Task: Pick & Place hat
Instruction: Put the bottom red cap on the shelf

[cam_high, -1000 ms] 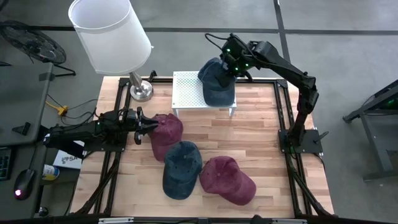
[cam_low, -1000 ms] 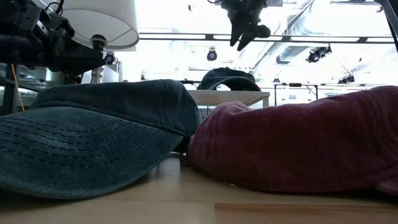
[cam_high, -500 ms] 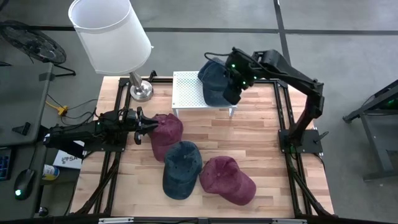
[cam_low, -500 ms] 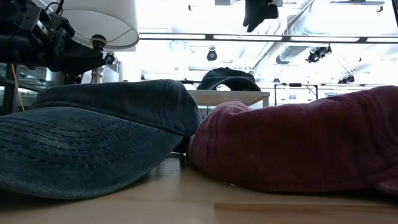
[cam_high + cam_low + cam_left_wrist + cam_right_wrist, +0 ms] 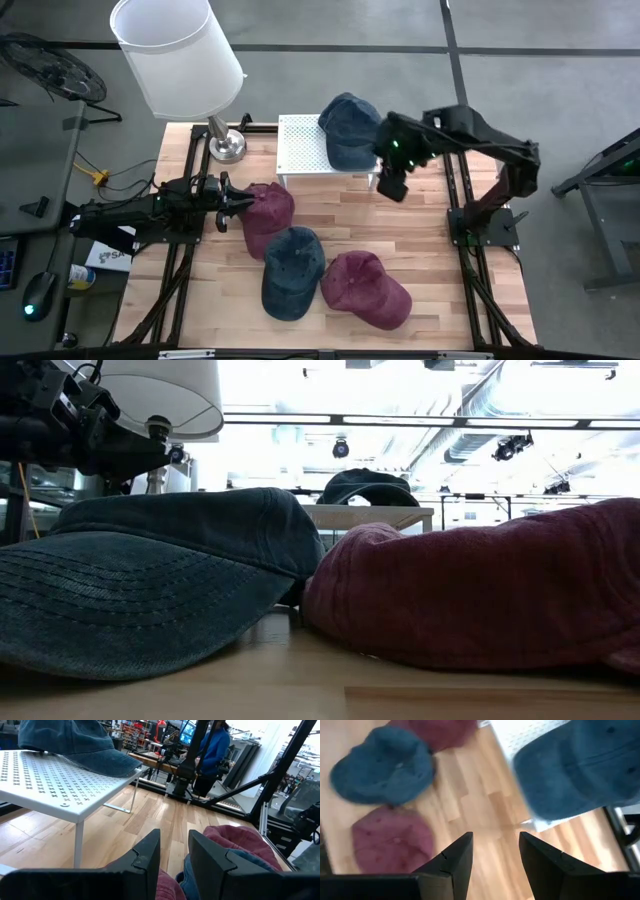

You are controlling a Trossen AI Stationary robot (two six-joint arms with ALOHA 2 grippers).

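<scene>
A blue hat point(image 5: 348, 130) rests crown-up on the white perforated rack point(image 5: 300, 145) at the table's far side; its brim overhangs the rack's near edge. My right gripper point(image 5: 392, 185) hovers open and empty just off the rack's near right corner, above the table. In its wrist view point(image 5: 495, 855) the blue hat point(image 5: 580, 765) is ahead. My left gripper point(image 5: 232, 203) waits at the left, slightly open, beside a maroon hat point(image 5: 268, 215). Another blue hat point(image 5: 292, 270) and a second maroon hat point(image 5: 365, 290) lie on the table.
A lamp point(image 5: 180, 60) with a white shade stands at the far left corner, next to the rack. Bare wood lies between the rack and the hats point(image 5: 400, 230). A person in blue point(image 5: 215, 750) stands beyond the table. The near hats point(image 5: 150, 570) fill the low view.
My right gripper has drawn away from above the blue hat on the rack, moving toward the table's right and near edges and rising out of the low view. The blue hat has stayed on the rack. My left arm has kept still.
</scene>
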